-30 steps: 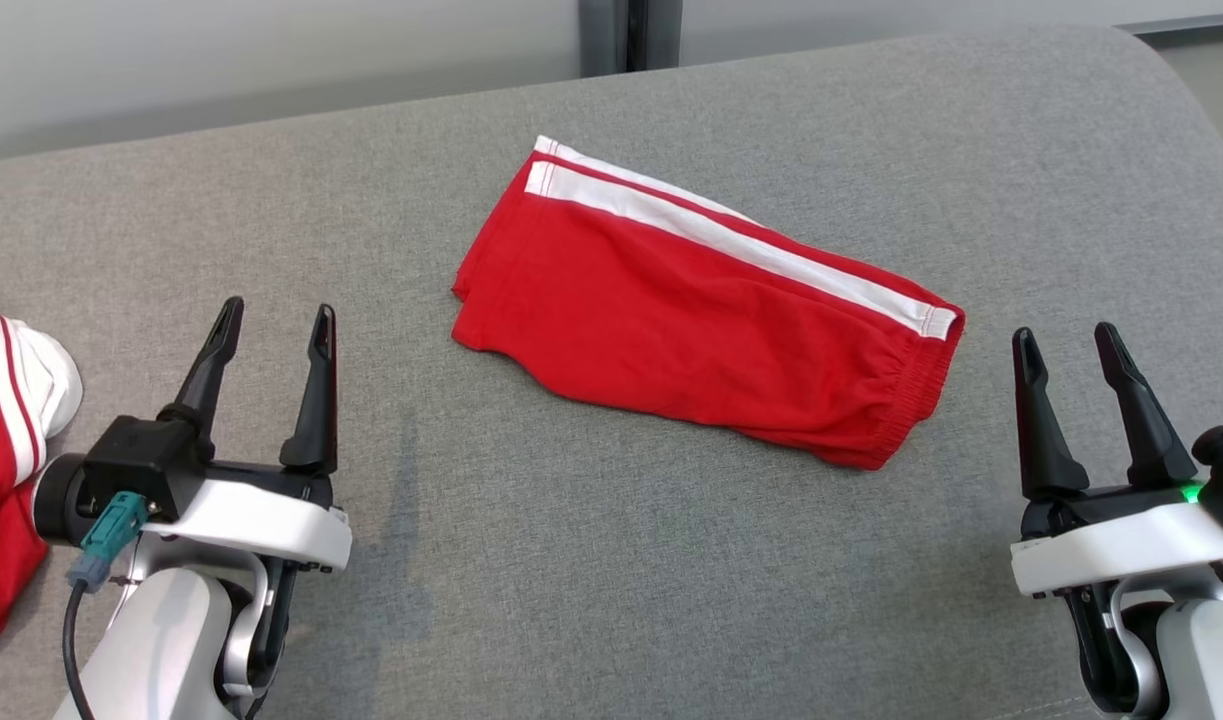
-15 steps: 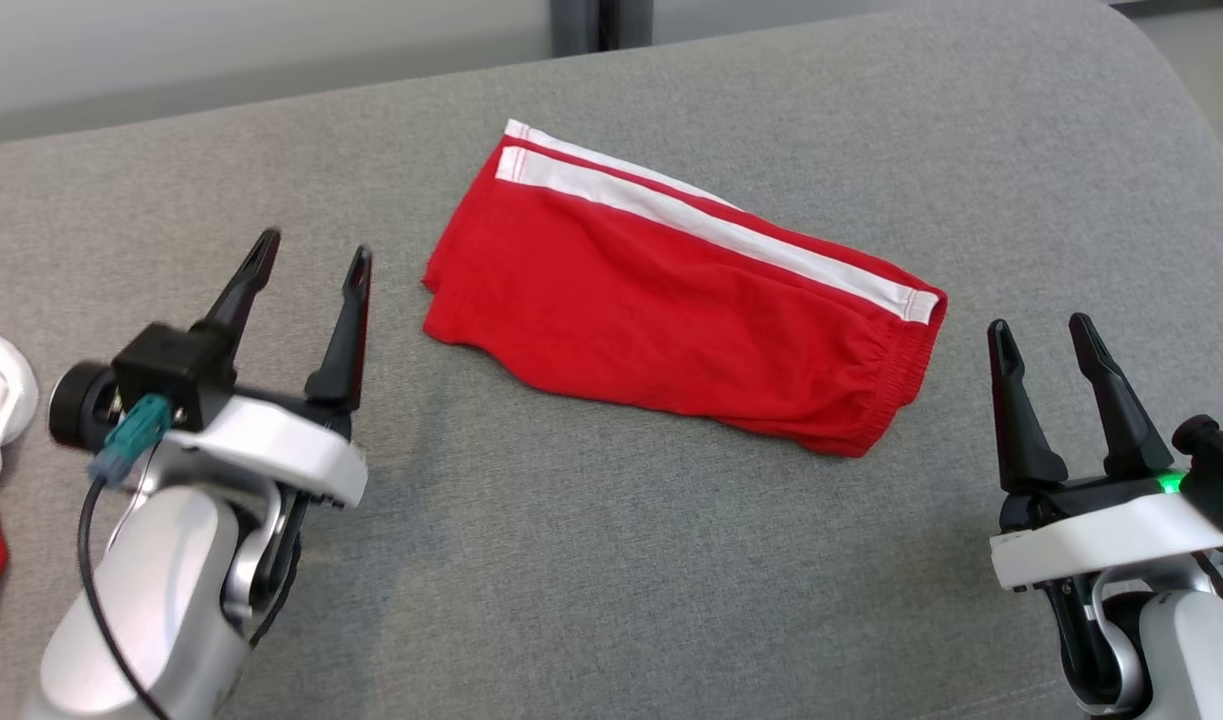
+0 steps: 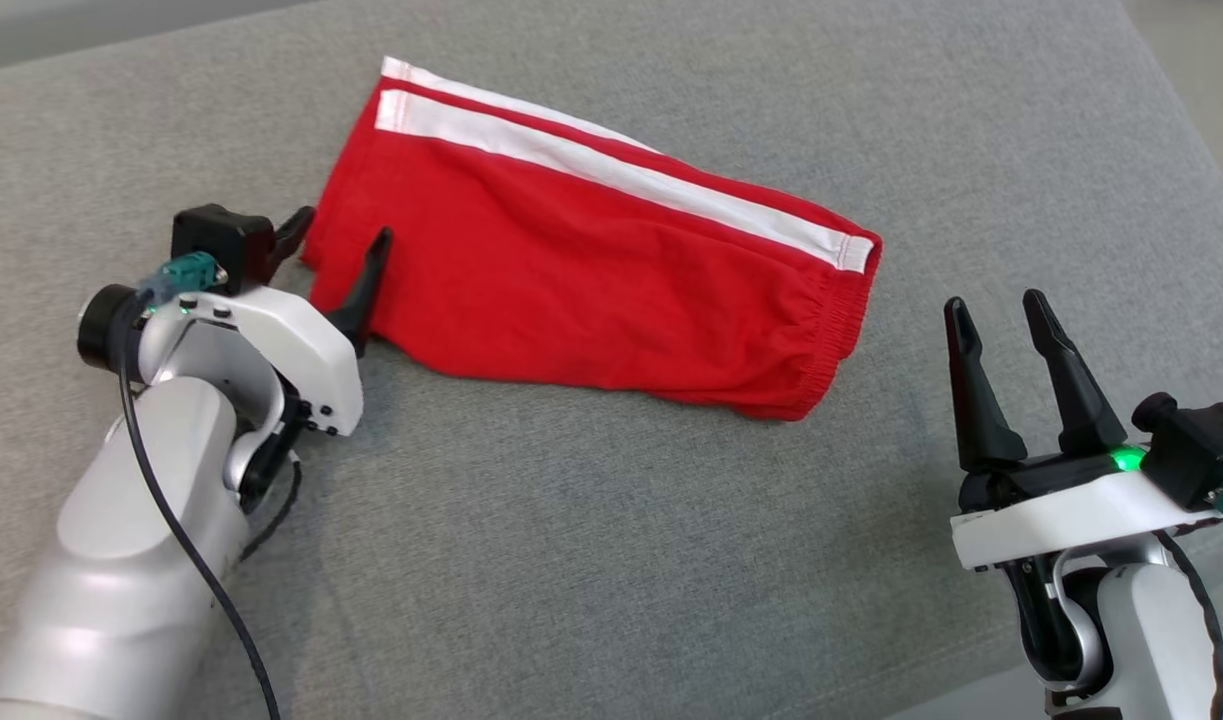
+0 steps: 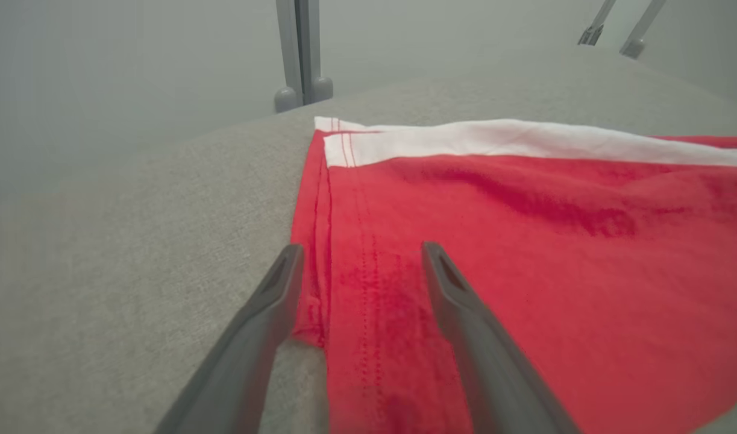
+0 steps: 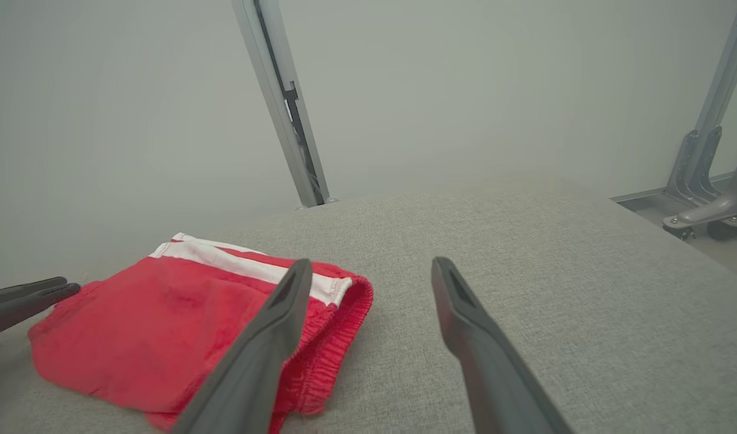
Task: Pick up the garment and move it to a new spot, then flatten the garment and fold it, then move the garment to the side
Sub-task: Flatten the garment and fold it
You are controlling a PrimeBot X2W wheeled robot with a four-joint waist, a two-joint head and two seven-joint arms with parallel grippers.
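Observation:
The garment is a pair of red shorts with a white side stripe, lying folded flat on the grey cushion. My left gripper stands open at its left hem corner. In the left wrist view the garment fills the right half, and the left gripper straddles the hem, one finger over grey cushion, the other over red cloth. My right gripper is open and holds nothing, a short way right of the elastic waistband. In the right wrist view the right gripper points past the garment.
The grey cushion stretches wide in front of the garment and rounds off at its right edge. A metal post stands behind the cushion, and frame legs rest on the floor at the right. The left gripper's fingers show at the left.
The head camera has shifted. My left gripper has reached forward and right, from the bare cushion to the garment's left hem corner. The right gripper has hardly moved.

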